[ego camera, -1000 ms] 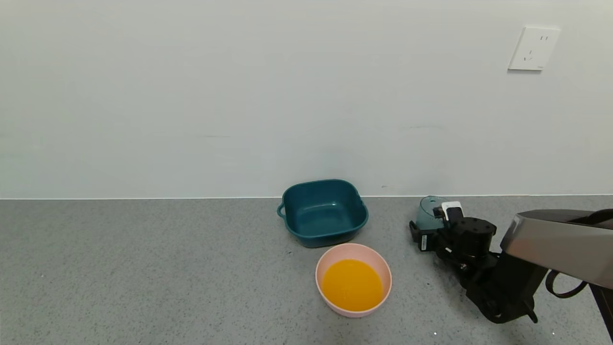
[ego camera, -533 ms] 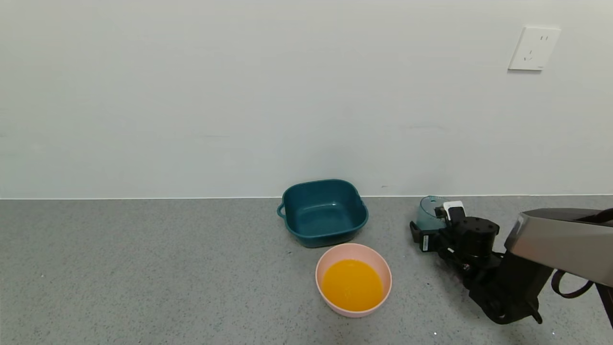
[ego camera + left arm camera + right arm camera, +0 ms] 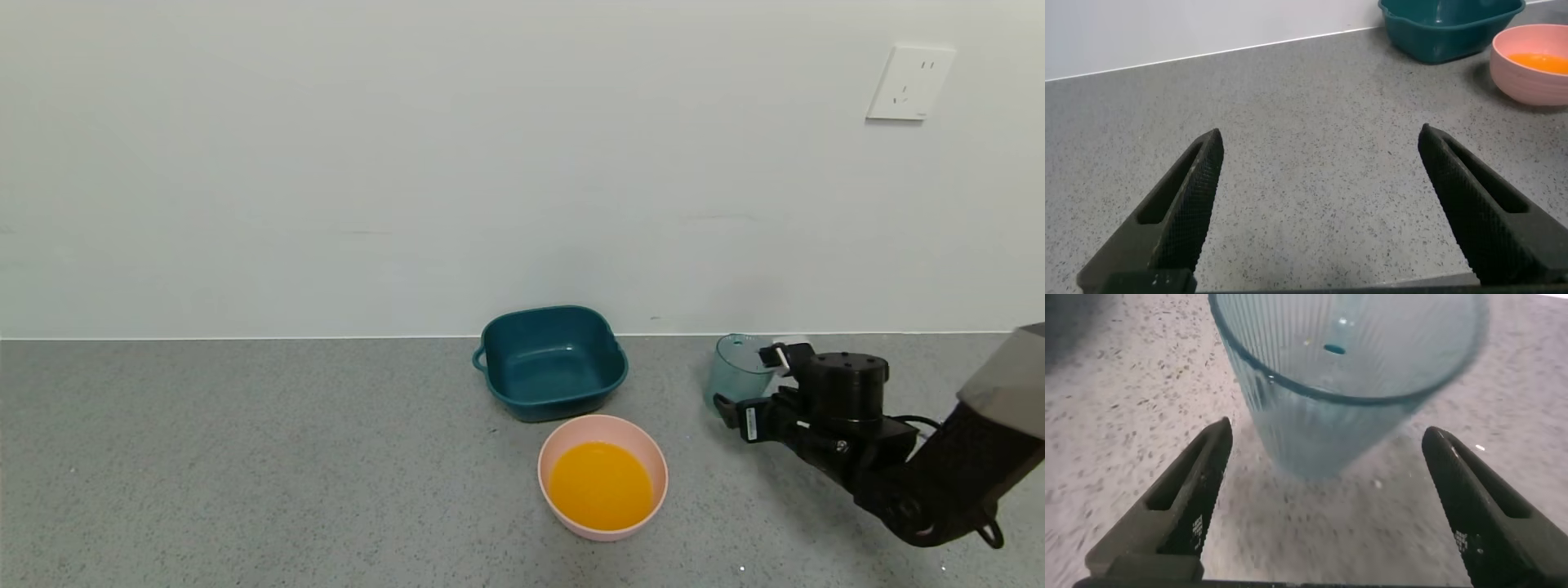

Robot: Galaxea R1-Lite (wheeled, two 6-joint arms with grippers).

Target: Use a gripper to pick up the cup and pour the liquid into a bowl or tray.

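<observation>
Progress: the pour appears done; the liquid is seen in the pink bowl, and the cup is stood upright, empty, at the right rear of the counter.
Left to do: little, by this judgement, beyond the arm being parked.
Right gripper: spread wide, nothing held, the cup just ahead of its fingers.
Left gripper: spread wide over bare counter, idle.
Surface: a grey speckled counter, a teal basin set behind the bowl.
Room: a plain pale wall, a white socket mounted upper right.
</observation>
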